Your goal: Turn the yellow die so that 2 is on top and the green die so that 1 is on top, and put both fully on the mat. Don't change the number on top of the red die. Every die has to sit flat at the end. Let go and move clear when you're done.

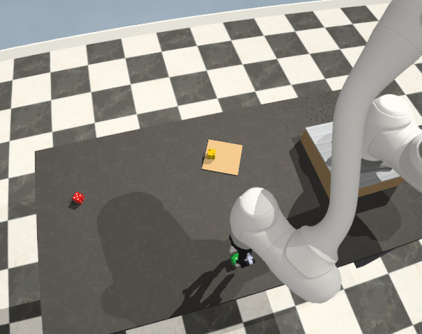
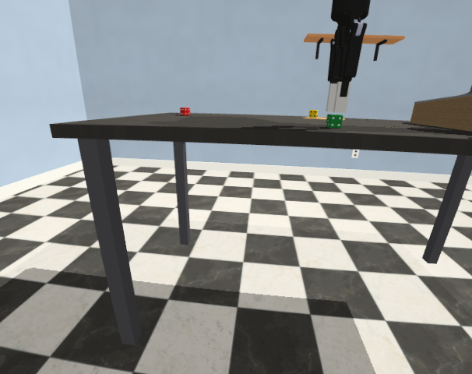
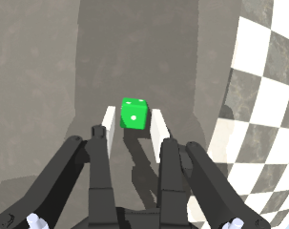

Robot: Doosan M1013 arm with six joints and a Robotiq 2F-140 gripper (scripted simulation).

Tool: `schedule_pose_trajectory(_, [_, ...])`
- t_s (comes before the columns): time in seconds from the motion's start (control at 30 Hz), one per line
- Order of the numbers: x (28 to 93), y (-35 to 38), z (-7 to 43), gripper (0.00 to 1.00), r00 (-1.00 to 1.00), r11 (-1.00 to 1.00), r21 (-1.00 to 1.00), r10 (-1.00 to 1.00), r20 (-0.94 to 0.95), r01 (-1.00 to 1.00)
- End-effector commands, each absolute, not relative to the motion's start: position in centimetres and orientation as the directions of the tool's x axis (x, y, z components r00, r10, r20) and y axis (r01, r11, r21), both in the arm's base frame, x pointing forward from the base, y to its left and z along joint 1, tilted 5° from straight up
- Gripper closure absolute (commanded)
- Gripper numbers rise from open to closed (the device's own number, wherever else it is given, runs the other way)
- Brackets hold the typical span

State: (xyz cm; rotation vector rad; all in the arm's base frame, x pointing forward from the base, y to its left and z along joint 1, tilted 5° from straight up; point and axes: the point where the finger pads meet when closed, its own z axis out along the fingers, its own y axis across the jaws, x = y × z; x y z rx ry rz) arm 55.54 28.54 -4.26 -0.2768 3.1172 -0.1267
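The green die [image 1: 235, 259] lies flat on the dark table near its front edge, off the mat; it also shows in the exterior view [image 2: 334, 121] and the wrist view [image 3: 134, 114]. My gripper [image 2: 336, 105] points straight down just above it, fingers partly open with nothing between them; in the wrist view the two fingertips frame the die on either side. The yellow die [image 1: 211, 154] sits on the tan mat [image 1: 223, 157] by its left edge. The red die [image 1: 78, 197] lies far left on the table.
A wooden box [image 1: 355, 161] with a grey top stands at the table's right side under the arm. The table's front edge runs close to the green die. A wall shelf [image 2: 354, 38] hangs behind the gripper.
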Motion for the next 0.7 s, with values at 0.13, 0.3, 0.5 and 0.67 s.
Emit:
schedule_pose_trajectory(0.13, [55.6, 28.5, -5.3, 0.65, -0.984, 0.981, -0.081, -0.176, -0.002, -0.176])
schedule_pose_trajectory(0.3, [55.6, 28.4, -6.0, 0.65, -0.984, 0.981, -0.081, -0.176, -0.002, -0.176])
schedule_pose_trajectory(0.5, [55.6, 28.3, -7.1, 0.65, -0.984, 0.981, -0.081, -0.176, -0.002, -0.176])
schedule_pose_trajectory(0.67, [55.6, 28.3, -7.5, 0.65, -0.984, 0.981, -0.081, -0.176, -0.002, -0.176])
